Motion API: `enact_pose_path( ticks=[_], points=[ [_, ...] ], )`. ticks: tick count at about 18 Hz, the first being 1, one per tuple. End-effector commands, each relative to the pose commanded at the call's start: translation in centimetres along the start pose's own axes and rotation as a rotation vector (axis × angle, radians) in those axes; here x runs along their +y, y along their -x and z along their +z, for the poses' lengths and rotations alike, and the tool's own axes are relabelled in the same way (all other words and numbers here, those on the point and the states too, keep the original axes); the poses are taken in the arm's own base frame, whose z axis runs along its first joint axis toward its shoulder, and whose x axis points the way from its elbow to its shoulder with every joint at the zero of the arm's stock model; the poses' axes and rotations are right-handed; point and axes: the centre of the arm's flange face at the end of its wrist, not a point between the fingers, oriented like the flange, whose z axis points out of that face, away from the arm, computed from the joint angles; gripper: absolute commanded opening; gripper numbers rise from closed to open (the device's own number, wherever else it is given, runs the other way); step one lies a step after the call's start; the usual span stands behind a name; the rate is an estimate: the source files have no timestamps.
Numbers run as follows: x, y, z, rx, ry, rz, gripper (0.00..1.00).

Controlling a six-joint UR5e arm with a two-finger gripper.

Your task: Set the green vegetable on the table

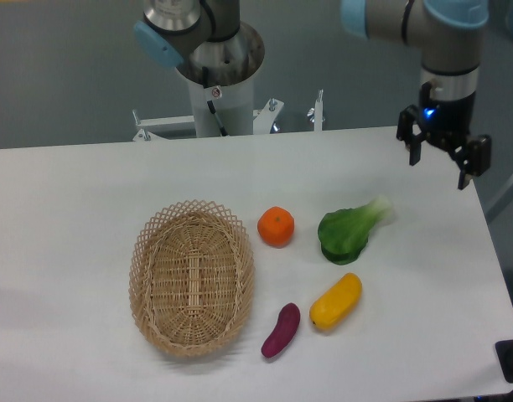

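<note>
The green vegetable point(349, 230) lies flat on the white table point(89, 193), right of centre, dark leaves toward the front left and pale stem pointing up-right. My gripper point(439, 167) hangs open above the table's far right part, up and to the right of the vegetable and well apart from it. Nothing is between its fingers.
An orange point(276, 226) sits just left of the green vegetable. A yellow vegetable point(335, 301) and a purple eggplant point(281, 330) lie in front of it. A woven wicker basket point(192, 277) stands at the left of these. The robot base point(216, 63) rises behind the table.
</note>
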Motion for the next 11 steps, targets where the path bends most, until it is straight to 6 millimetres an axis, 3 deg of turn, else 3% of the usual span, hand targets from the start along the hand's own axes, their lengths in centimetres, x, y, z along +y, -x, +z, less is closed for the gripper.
enact_pose_path(
  ticks=[6, 11],
  points=[
    [4.5, -1.1, -1.1, 0.024, 0.003, 0.152, 1.0],
    [4.5, -1.1, -1.1, 0.019, 0.004, 0.167, 1.0]
  ],
)
